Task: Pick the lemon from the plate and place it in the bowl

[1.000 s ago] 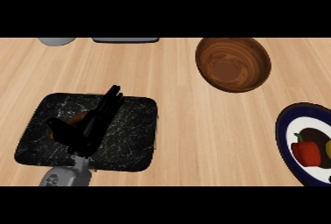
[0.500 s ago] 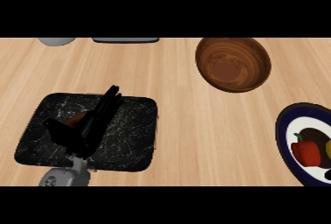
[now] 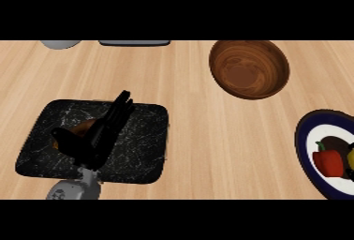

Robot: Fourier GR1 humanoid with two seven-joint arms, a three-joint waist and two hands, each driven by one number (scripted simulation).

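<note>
An item [image 3: 81, 126], orange-brown and mostly hidden, lies on the black plate [image 3: 143, 140] at 8 o'clock of the light wooden desk [image 3: 190, 117], under the left hand [image 3: 95, 144], its fingers straight.

Counter [image 3: 200, 140]: bowl [image 3: 249, 69], black plate [image 3: 142, 140], blue-rimmed plate [image 3: 302, 140]

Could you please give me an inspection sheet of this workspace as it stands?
Surface: light wooden counter.
Job's things: yellow lemon, partly in view, on blue-rimmed plate; wooden bowl empty.
Clutter: red pepper on the same plate; orange-brown item, partly hidden, on black plate; grey object and dark tray at far edge.
Hands: left hand open over the black plate, item showing between thumb and fingers; right hand not in view.
Cables: nothing seen.
Surroundings: nothing seen.
</note>
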